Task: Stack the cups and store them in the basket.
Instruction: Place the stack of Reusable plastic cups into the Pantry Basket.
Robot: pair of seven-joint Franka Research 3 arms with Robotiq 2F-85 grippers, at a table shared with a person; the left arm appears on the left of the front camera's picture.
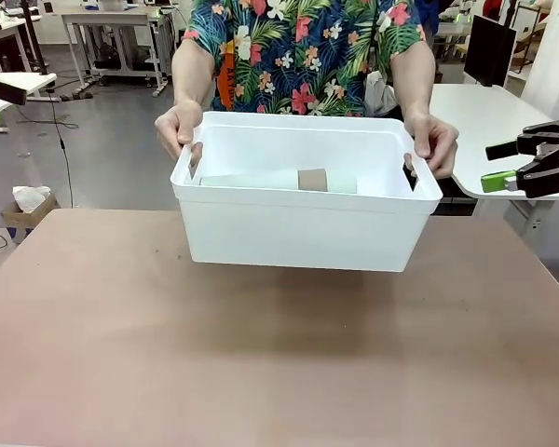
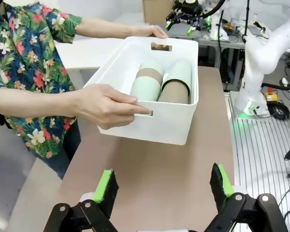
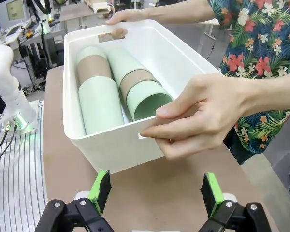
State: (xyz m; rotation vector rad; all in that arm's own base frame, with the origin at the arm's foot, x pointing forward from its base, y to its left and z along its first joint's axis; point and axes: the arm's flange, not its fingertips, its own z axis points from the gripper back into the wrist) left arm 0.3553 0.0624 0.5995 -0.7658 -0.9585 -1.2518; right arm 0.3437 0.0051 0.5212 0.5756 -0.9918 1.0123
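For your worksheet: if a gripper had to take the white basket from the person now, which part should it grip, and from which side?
Probably the long rolled rim of the basket, approached from the robot's side. The person's hands already fill both slot handles at the short ends, while the near long wall is free. The two cup stacks lie flat inside, below the rim.

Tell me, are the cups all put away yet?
Nearly. The cups look done: stacked into two rows lying on their sides inside the basket. Right now a person's hands hold the basket by both ends, lifted just above the table. Both robot hands, left and right, are open and hold nothing. What's left, if anything, is probably just carrying the basket off.
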